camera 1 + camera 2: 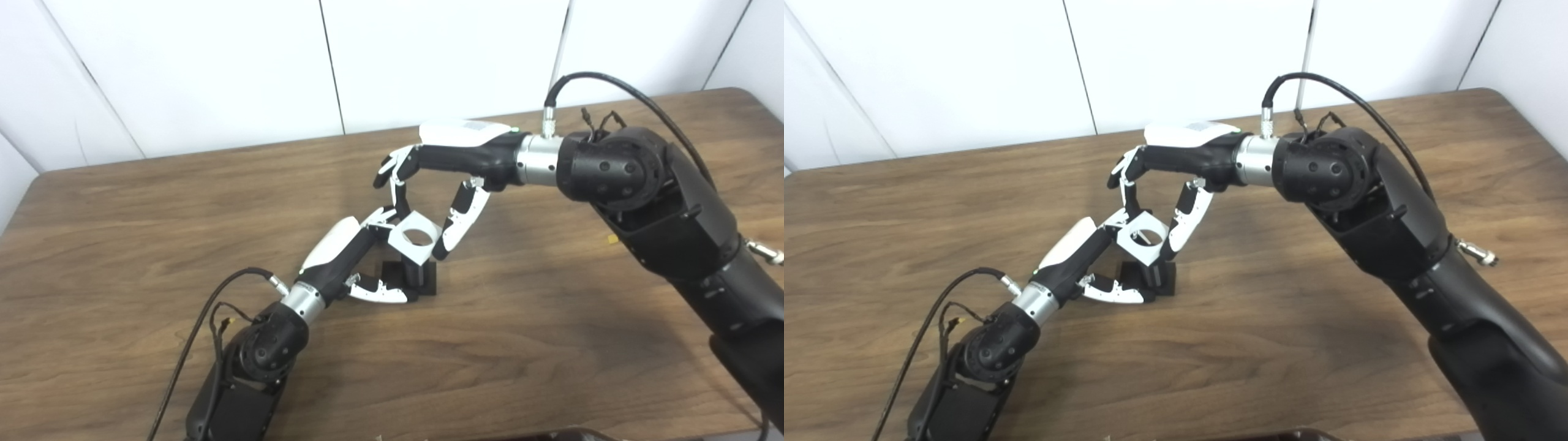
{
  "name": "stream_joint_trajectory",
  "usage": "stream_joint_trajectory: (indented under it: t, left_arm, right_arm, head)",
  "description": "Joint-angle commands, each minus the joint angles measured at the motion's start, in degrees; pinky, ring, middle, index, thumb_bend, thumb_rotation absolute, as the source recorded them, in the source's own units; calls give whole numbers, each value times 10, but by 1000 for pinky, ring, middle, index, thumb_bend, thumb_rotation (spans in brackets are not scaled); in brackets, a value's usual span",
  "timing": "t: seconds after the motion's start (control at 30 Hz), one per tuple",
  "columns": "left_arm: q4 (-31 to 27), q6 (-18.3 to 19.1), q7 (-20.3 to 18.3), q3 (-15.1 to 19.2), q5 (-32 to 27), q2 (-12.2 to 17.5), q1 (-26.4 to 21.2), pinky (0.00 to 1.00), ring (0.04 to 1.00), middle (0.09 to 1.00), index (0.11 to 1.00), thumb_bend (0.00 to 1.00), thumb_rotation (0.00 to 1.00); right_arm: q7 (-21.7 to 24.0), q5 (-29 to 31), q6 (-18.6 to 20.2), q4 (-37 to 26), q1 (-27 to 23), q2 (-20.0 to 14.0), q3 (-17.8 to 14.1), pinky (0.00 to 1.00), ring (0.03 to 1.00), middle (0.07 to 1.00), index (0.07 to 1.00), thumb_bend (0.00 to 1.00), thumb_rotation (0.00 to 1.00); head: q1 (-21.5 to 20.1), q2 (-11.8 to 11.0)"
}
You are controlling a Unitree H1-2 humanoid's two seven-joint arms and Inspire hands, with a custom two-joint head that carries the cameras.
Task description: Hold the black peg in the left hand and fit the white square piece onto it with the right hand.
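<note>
A brown wooden table (551, 343) carries the black peg (416, 277), whose flat base sits directly on it.

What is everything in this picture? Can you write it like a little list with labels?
Table: brown wooden table
Peg: black peg on a flat black base, standing on the table
Piece: white square piece with a round hole, tilted over the peg top
Left hand: around the peg
Right hand: pinching the white piece

Square piece (415, 237) sits atop, perhaps on, peg (414, 274), table (551, 343).
</note>
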Motion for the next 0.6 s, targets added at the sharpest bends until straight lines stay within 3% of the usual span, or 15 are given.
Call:
stream_joint_trajectory:
  t: [0.0, 0.57]
  left_arm:
    - [1, 7, -5, -5, 4, -1, -14, 893, 999, 949, 491, 521, 77]
    - [-16, 16, -7, -8, 4, 4, -5, 895, 996, 947, 491, 521, 77]
  right_arm:
    - [-11, 1, 0, 3, -19, 4, -7, 871, 942, 855, 478, 521, 136]
    - [-40, 15, -30, 64, -7, 26, -17, 870, 953, 858, 478, 521, 136]
  head:
    - [1, 0]
    - [11, 8]
